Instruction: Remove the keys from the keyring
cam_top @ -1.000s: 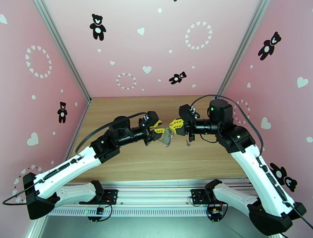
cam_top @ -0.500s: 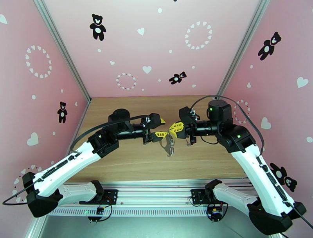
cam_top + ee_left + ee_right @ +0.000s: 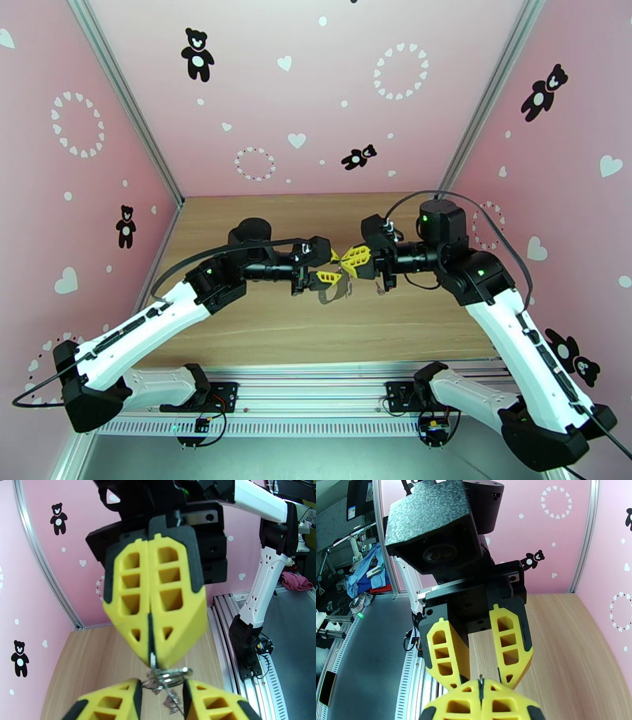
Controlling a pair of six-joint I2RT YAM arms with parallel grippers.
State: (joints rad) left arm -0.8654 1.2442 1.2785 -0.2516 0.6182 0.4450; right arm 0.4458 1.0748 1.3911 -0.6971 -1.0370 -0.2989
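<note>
Two robot arms meet tip to tip above the middle of a wooden surface [image 3: 261, 331], inside a booth of pink walls [image 3: 237, 87] printed with black bears and white hearts. The right tool [image 3: 346, 264] has its yellow fingers pressed together on the keyring [image 3: 170, 673], pinching the thin metal loop by its edge so that it hangs in the air, clear of the surface. The left tool [image 3: 332, 267] faces it head-on with its two fingers spread, one on either side of the loop; whether either finger touches the metal cannot be told. Seen from the left wrist, the keys [image 3: 172, 701] dangle as a blurred dark cluster just below the ring, in the gap between the left tool's fingertips. From above, the keyring shows as a small dark loop hanging just under the point where the two tools meet. From the right wrist, a thin dark sliver stands up between that tool's closed fingertips.
</note>
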